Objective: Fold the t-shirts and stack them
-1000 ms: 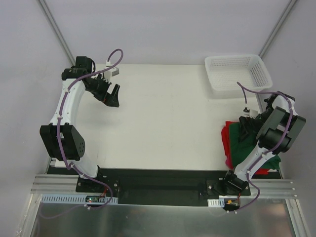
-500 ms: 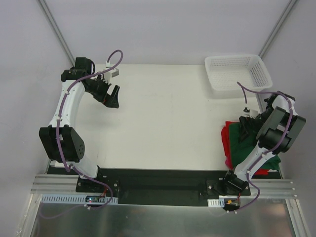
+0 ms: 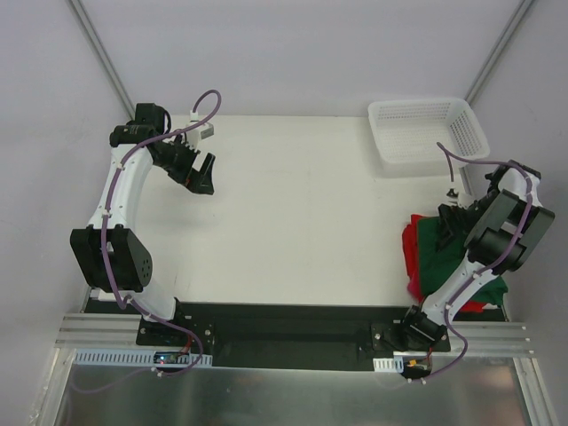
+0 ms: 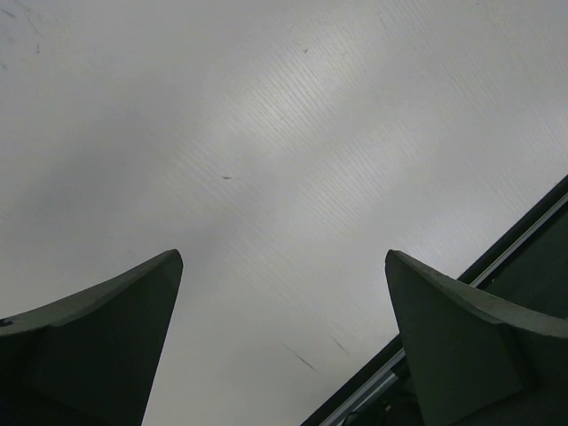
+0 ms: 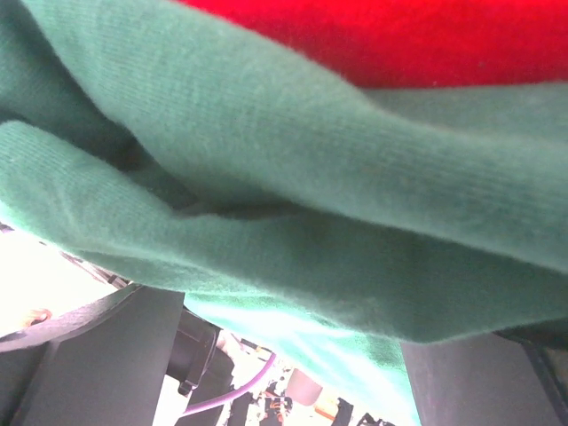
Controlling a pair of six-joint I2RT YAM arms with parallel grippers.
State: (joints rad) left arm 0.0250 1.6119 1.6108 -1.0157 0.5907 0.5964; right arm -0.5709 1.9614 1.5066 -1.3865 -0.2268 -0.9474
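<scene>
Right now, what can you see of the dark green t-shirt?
The dark green t-shirt is soft, plain knit cloth, rumpled in loose folds. It lies at the table's near right edge, on top of the red t-shirt, which shows along its left side. The right arm covers part of it. In the wrist view its folds fill the space between the right gripper's open fingers, close to the camera. No sleeve or collar can be made out.

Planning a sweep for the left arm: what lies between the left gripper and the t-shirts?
In the top view, only bare white table separates the left gripper from the t-shirts.
</scene>
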